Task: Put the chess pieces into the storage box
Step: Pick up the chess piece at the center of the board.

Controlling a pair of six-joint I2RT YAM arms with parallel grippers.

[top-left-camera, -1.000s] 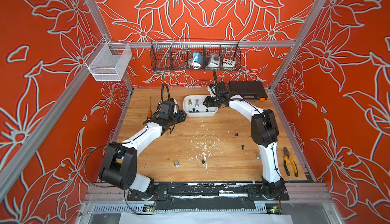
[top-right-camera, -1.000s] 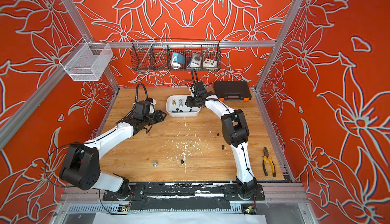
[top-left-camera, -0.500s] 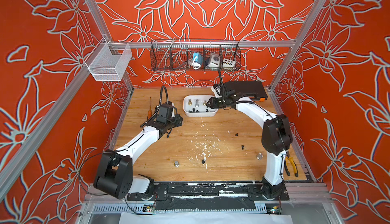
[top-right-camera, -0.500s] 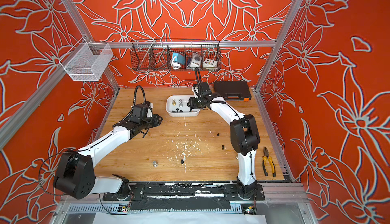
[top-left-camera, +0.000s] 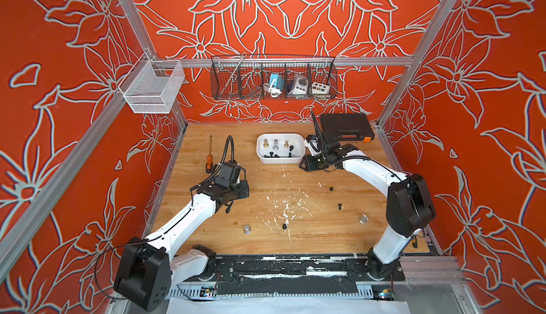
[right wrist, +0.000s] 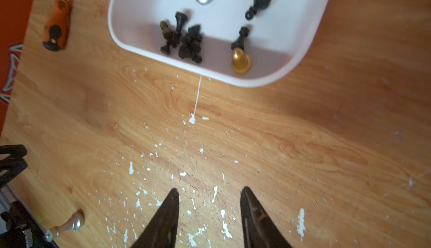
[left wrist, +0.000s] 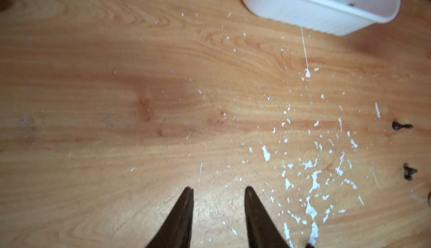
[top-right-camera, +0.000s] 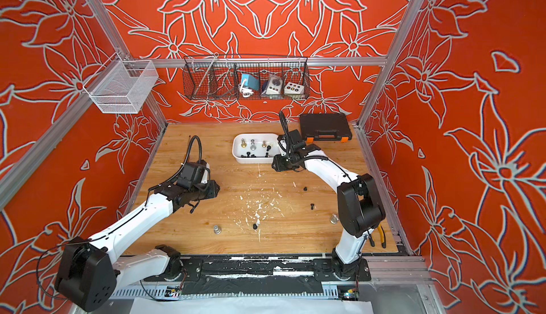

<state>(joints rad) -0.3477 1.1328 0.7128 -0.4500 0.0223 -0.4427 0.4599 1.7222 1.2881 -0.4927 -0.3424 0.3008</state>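
The white storage box (top-left-camera: 280,160) (top-right-camera: 254,160) stands at the back of the wooden table and holds gold, silver, cream and several black chess pieces (right wrist: 189,44). Loose pieces lie on the table: a silver one (top-left-camera: 247,229), a black one (top-left-camera: 284,226), two more black ones (left wrist: 401,126) (left wrist: 409,172) and a second silver one (top-left-camera: 363,218). My left gripper (top-left-camera: 244,190) (left wrist: 218,189) hovers open and empty over bare wood, left of the box (left wrist: 291,13). My right gripper (top-left-camera: 302,164) (right wrist: 210,190) is open and empty just off the box's (right wrist: 254,83) front right corner.
An orange-handled screwdriver (top-left-camera: 209,156) lies at the back left. A black case (top-left-camera: 345,126) sits behind the right arm. Yellow-handled pliers (top-right-camera: 381,235) lie at the front right edge. Wire baskets (top-left-camera: 273,79) hang on the back wall. White flecks dot the table's middle.
Both grippers have drawn back from the box toward the front of the table, the left one farther. Both pairs of jaws have opened slightly wider.
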